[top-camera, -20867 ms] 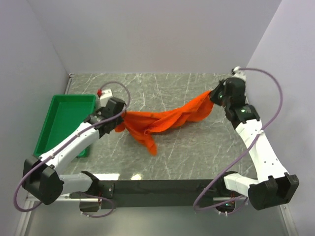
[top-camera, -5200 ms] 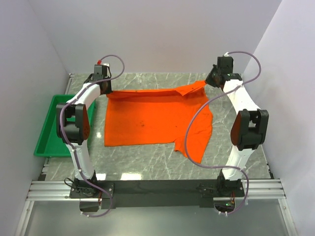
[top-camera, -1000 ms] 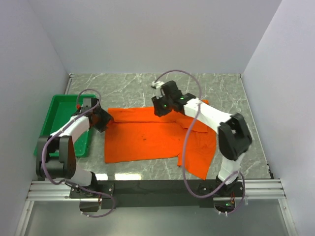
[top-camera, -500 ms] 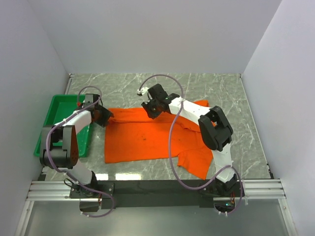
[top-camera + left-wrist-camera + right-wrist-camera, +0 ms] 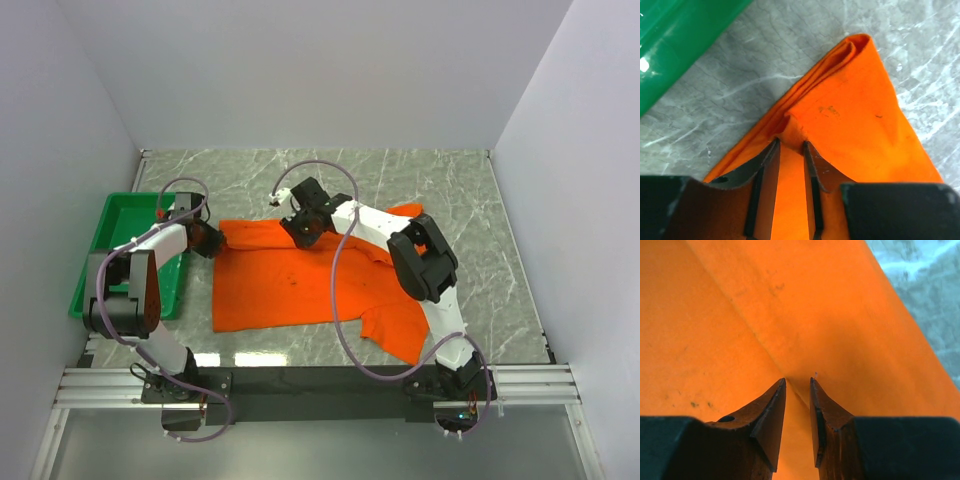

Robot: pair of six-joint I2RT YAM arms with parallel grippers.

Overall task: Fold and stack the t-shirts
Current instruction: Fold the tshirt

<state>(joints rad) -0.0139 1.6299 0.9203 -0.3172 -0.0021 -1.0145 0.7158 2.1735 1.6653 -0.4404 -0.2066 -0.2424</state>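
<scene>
A: Where is the t-shirt right now?

B: It is spread on the tabletop, mostly flat, with its far edge doubled over into a band. One sleeve sprawls out at the near right.

A: And the arms?

B: The left end effector sits at the far-left corner of the cloth, just beside the green tray. Its wrist view shows the fingers still apart around a ridge of orange fabric, so I read it as closing to grasp the corner.

A: The right one?

B: The right end effector is further along the same doubled edge, near the middle. Its fingertips are nearly together with a crease of cloth rising between them, but it is not clamped on the t-shirt yet.

A: Why two grips on one edge?

B: My guess is that holding the corner and a point along the band will pull the fold line taut between them, so soft cloth lies straight rather than bunching.

A: How far along is the folding?

B: Early, I'd say. Only that one band is turned over, the sleeve is loose, and there is nothing like a small rectangle yet.

A: Any risk?

B: The right grip may catch only the top layer; I cannot tell how many layers it will take.
</scene>
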